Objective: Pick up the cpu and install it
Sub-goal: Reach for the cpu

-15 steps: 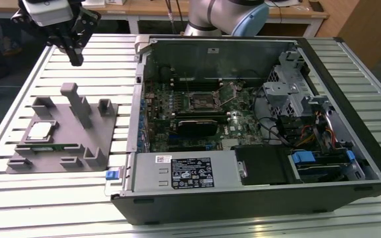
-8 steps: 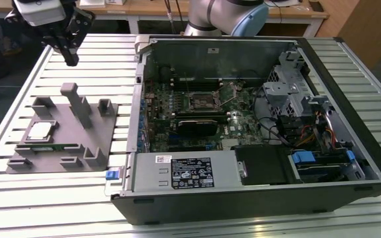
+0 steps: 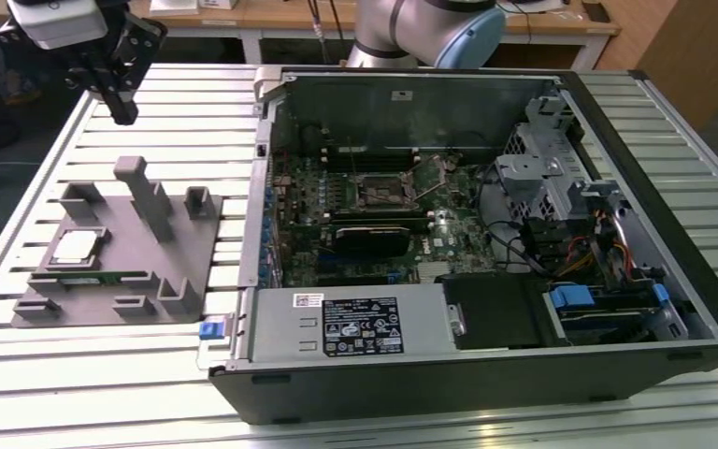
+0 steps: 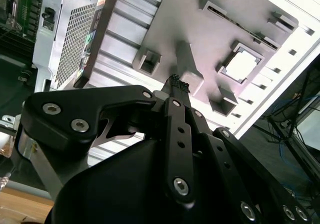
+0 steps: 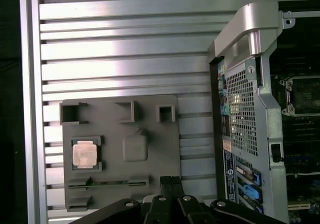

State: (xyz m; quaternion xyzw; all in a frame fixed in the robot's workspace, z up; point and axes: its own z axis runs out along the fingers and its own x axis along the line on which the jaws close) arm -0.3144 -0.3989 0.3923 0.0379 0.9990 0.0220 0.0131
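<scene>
In the exterior view the open computer case (image 3: pixel 484 309) lies nearest, a black metal box on its side. Its green motherboard (image 3: pixel 334 224) is bared, with a square metal-framed socket (image 3: pixel 378 191) on it. At nine o'clock from the case sits the tray (image 3: pixel 147 271), matte grey plastic with upright posts and shallow pockets. The cpu (image 3: pixel 76 246) lies flat in a square pocket toward the tray's nine o'clock edge, pale silver top up. A thin green strip (image 3: pixel 94 277) is slotted just at its six o'clock.

Farther back, at eleven o'clock, the gripper (image 3: pixel 122 116) hangs over the ribbed aluminium table (image 3: pixel 184 122). It points down with a slight tilt, well apart from the cpu. Its fingers are pressed together with nothing between them. The arm's grey-and-blue joint (image 3: pixel 447 33) shows at twelve o'clock behind the case.

The first wrist view looks straight down on the tray and adds the case's perforated rear panel (image 5: pixel 242 114). The second wrist view shows the gripper's black linkage close up, studded with silver bolts.
</scene>
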